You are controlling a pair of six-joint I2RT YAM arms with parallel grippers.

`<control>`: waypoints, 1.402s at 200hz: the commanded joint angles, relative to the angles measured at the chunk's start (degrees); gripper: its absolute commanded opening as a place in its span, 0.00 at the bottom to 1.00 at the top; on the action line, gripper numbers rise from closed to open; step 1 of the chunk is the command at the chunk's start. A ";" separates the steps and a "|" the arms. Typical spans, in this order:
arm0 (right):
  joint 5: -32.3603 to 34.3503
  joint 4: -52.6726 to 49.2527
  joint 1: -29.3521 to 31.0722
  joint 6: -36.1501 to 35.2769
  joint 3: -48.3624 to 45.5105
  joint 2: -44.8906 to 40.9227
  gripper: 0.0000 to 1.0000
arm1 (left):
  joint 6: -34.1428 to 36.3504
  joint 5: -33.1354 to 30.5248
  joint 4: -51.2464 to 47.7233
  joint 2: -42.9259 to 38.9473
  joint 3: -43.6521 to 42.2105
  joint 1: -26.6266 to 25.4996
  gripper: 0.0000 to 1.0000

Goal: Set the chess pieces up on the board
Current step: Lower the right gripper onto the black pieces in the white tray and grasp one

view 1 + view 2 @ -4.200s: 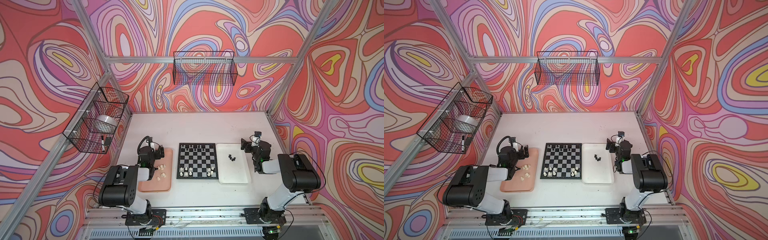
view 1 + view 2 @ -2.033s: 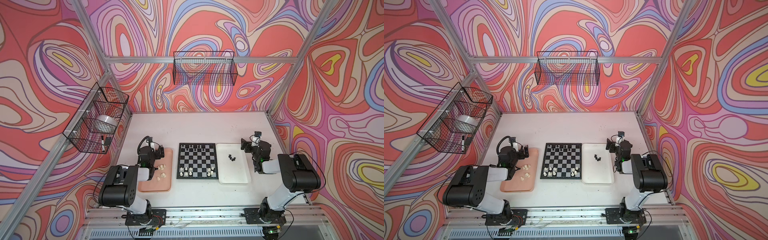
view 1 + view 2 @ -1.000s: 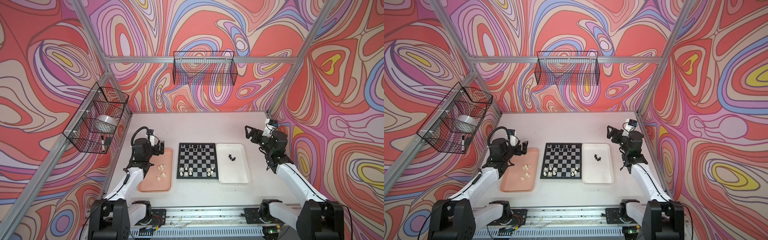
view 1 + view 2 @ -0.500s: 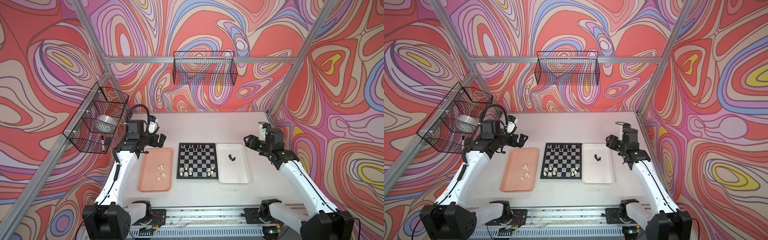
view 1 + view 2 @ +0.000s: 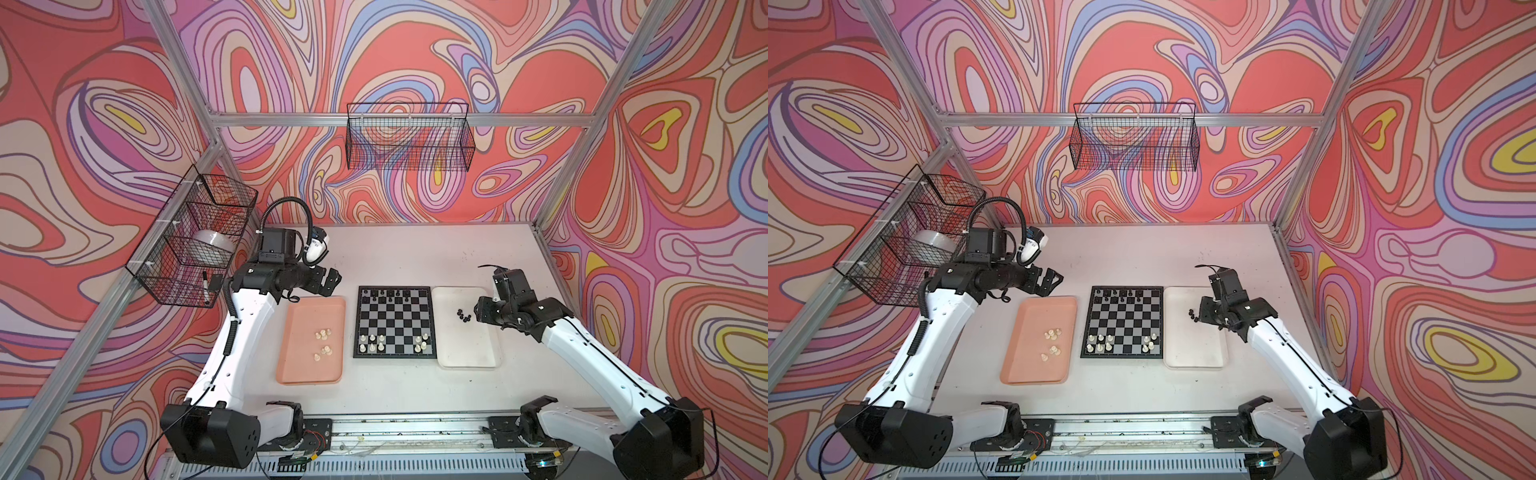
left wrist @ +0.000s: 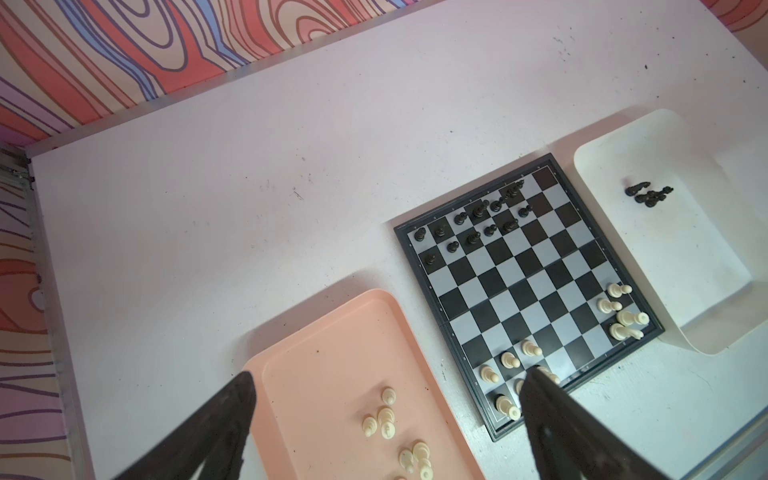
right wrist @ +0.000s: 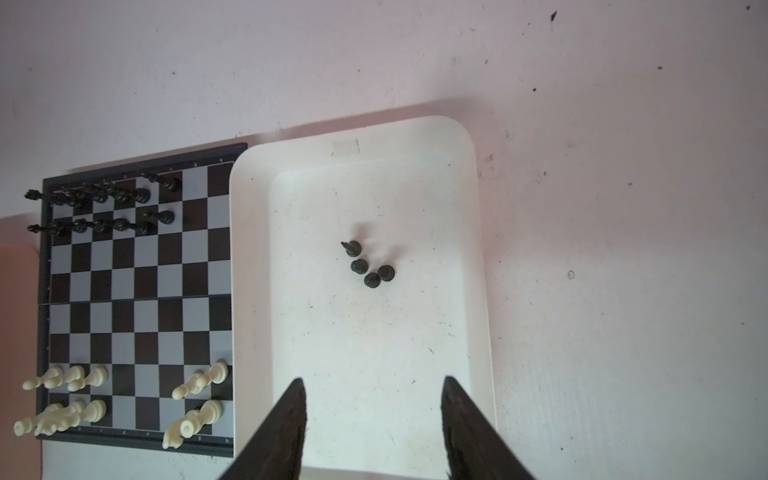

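Observation:
The board [image 5: 394, 324] [image 5: 1122, 322] lies mid-table. Black chess pieces [image 5: 386, 296] fill part of its two far rows. Cream ones [image 5: 374, 343] stand in two groups in its near rows. Several loose cream pieces [image 6: 384, 415] lie in the pink tray [image 5: 291, 374]. Several loose black pieces [image 7: 368, 266] cluster in the white tray [image 5: 465, 357]. My left gripper [image 5: 330, 282] [image 6: 390, 372] hovers wide open above the pink tray's far end. My right gripper [image 5: 478, 309] [image 7: 372, 379] hangs over the white tray beside the black cluster, jaws apart and holding nothing.
A wire basket [image 5: 195, 245] on the left wall holds a white roll and a pen, close behind my left arm. Another wire basket [image 5: 409, 141] hangs on the back wall. Aluminium frame posts stand at the table's corners.
Both arms have unfolded from their low rest and reached out over the trays. The right gripper's jaws have narrowed and it has moved toward the black cluster.

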 commanded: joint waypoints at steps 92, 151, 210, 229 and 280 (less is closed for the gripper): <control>-3.31 3.02 0.72 -5.85 9.37 17.35 0.42 | 0.56 -0.48 -3.01 -1.98 -1.68 -1.71 1.00; -4.77 2.76 0.73 -9.73 13.62 24.36 0.42 | 1.01 0.59 -3.82 -2.66 -2.90 -1.71 1.00; -3.53 1.41 0.75 -12.74 15.13 27.79 0.36 | 1.68 2.33 -4.11 -2.66 -3.80 -1.76 1.00; -3.38 1.08 0.84 -13.30 15.31 28.63 0.34 | 1.48 2.36 -4.28 -2.57 -3.63 -1.71 1.00; -3.29 2.53 0.99 -14.69 14.78 30.00 0.34 | 1.48 2.04 -4.28 -2.65 -3.96 -1.71 1.00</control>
